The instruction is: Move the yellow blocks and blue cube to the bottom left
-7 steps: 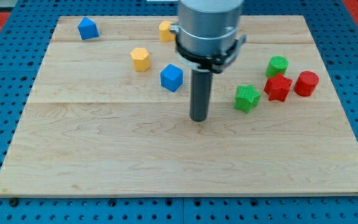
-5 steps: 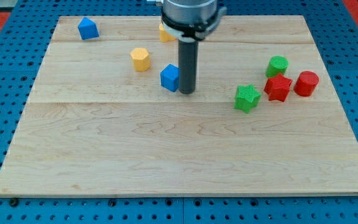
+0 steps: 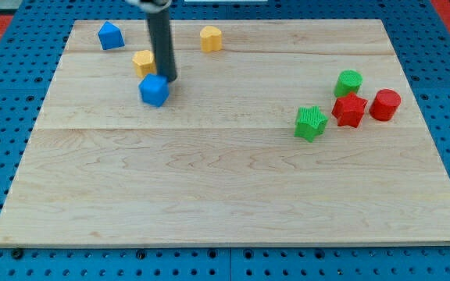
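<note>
Sitting toward the upper left of the pale wooden board [image 3: 225, 203], the small blue cube [image 3: 154, 90] is the easy landmark here. The dark rod's lower end, my tip [image 3: 167, 80], lands right at the cube's upper right edge, basically touching it. No jaws on this rig, just the plain rod, so nothing is gripped. One yellow block [image 3: 144, 62], kind of hexagonal, sits just above the cube, right beside the rod on the view's left. The second yellow block [image 3: 211, 38] is further up and to the cube's right. A blue house-shaped block [image 3: 111, 36] is up and left of the cube. Way off right of it: green star block [image 3: 311, 122], green cylinder [image 3: 349, 82], red star block [image 3: 350, 110], red cylinder [image 3: 385, 104].
</note>
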Action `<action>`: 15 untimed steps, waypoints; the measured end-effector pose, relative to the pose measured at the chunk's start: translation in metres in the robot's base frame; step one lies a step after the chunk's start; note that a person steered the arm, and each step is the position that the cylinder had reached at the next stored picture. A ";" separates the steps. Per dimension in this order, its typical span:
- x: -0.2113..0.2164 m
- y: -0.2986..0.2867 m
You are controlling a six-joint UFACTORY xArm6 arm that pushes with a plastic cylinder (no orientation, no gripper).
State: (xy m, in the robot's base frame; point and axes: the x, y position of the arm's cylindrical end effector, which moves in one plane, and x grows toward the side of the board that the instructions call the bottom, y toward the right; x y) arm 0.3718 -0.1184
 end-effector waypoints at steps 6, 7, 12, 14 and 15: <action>0.087 -0.103; 0.142 -0.094; 0.143 -0.106; 0.006 0.035; -0.075 0.092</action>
State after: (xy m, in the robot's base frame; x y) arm 0.2968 -0.0263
